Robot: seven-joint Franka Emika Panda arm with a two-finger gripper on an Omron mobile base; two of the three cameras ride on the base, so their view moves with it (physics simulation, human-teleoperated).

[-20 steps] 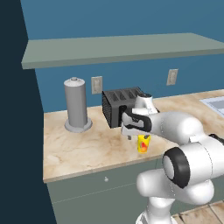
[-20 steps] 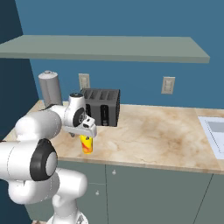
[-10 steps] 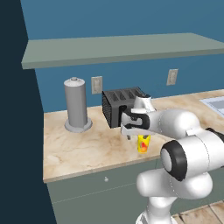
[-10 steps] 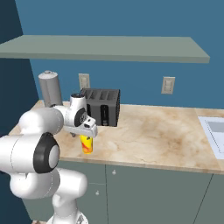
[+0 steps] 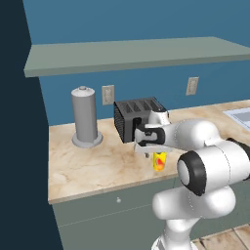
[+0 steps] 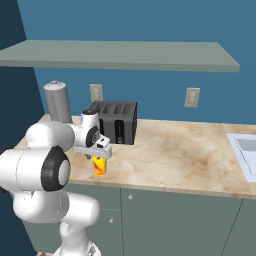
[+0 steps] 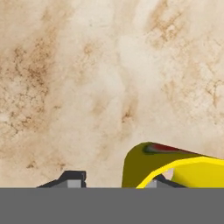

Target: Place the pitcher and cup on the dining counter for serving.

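Near the counter (image 5: 93, 166) front edge: yellow cup (image 5: 159, 160), seemingly light, rigid, smooth-sided; best pinched across its rim wall. Claw (image 5: 155, 152) directly above it, one finger seemingly inside the rim; whether it grips cannot be told.

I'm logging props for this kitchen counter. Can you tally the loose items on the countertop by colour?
Grey: 1, the paper towel roll on its holder
Black: 1, the toaster
Yellow: 1, the cup, just under the gripper
Total: 3
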